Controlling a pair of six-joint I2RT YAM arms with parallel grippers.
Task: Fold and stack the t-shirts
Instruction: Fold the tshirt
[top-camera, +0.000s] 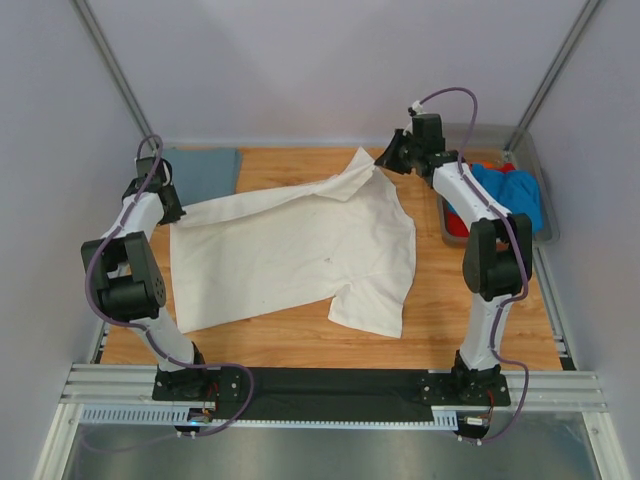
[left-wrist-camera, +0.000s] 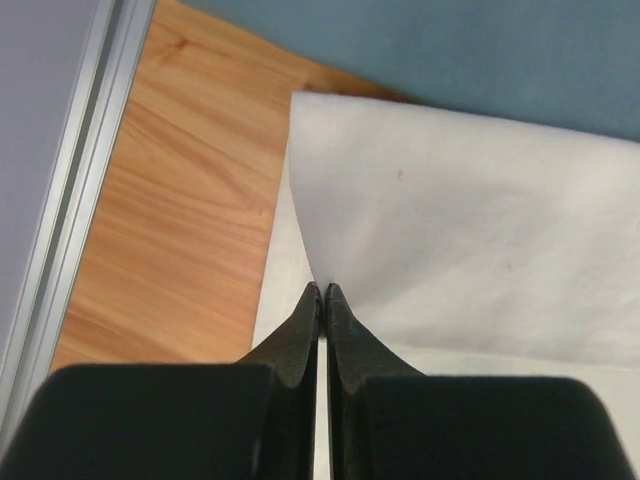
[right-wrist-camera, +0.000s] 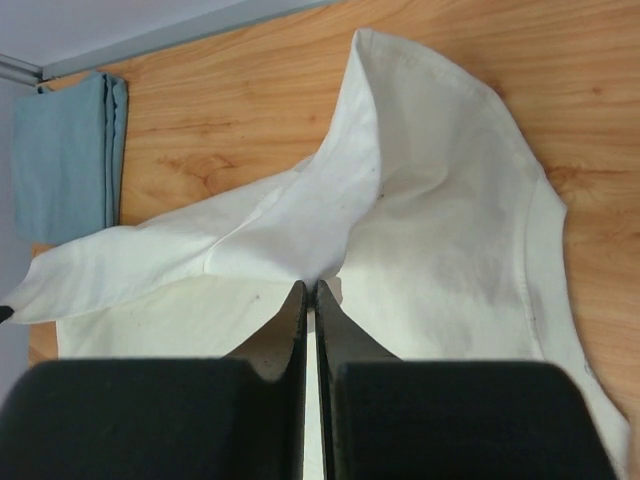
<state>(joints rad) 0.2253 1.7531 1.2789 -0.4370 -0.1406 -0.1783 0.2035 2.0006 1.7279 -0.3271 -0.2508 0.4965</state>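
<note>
1. Left claw (top-camera: 170, 208) is pinched fully closed on the edge of the white shirt (top-camera: 290, 250) at the left of the top view. Its wrist view shows the cloth running in between the tips (left-wrist-camera: 322, 290).
2. Right claw (top-camera: 386, 158) is clamped just as tight on the same shirt, holding up a peak of cloth at upper centre-right. A taut fold runs between the two grips.
3. White shirt lies spread across the table (top-camera: 450, 320) mid-frame, one sleeve toward lower centre. A folded grey-blue shirt (top-camera: 200, 172) sits at upper left. A blue shirt (top-camera: 510, 190) and an orange-red shirt (top-camera: 455, 222) are in the bin (top-camera: 548, 215) at right.
4. Handling, as I judge it: light, limp and not fragile. It sags wherever unsupported, drags on the wood, and a thin single edge may slip out of a pinch.
5. Best holds are probably the stitched hem and shoulder seams, taken at two points well apart so the span stays flat.
</note>
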